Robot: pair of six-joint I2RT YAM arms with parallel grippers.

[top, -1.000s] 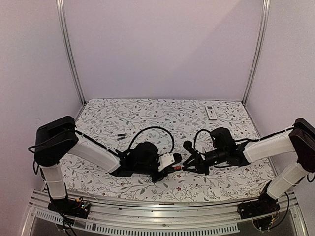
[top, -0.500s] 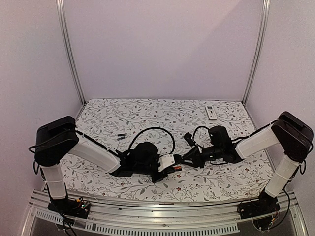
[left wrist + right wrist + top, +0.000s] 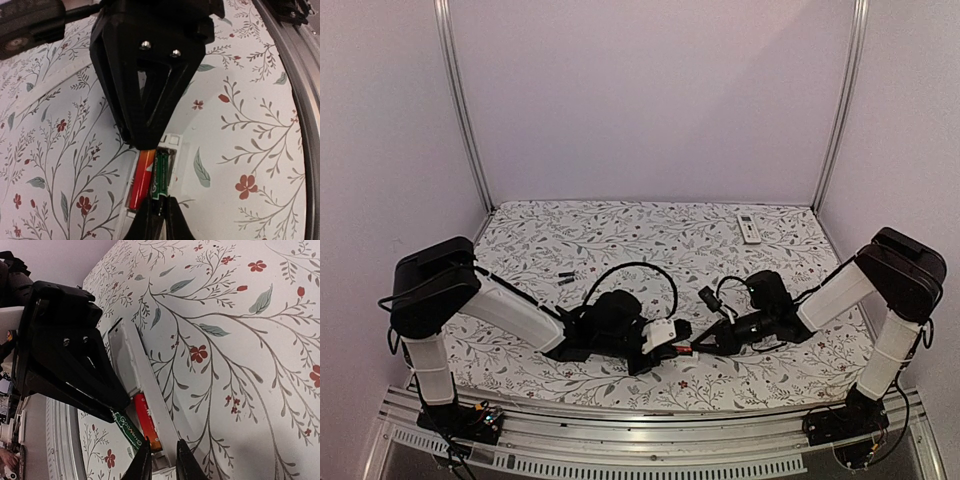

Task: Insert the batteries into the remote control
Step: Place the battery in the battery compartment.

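Note:
A white remote control (image 3: 663,333) lies at the front middle with its battery bay open. A red battery (image 3: 141,177) lies flat in the bay. Beside it a green battery (image 3: 161,172) is tilted, its dark end pinched in my left gripper (image 3: 159,217), which is shut on it. My right gripper (image 3: 161,460) meets the remote (image 3: 125,355) from the opposite end. Its fingertips straddle the bay's side wall by the red battery (image 3: 146,425) and press it. The green battery (image 3: 127,430) runs under the left gripper's fingers (image 3: 65,355). The two grippers nearly touch.
A second white remote (image 3: 748,228) lies at the back right of the flowered cloth. A slim dark battery (image 3: 565,277) lies loose left of centre. Black cables loop above both wrists. The metal rail (image 3: 620,425) runs along the near edge.
My right gripper has moved down and in to the remote's end; its jaws narrowed round the bay wall. The left gripper has kept its grip and barely shifted.

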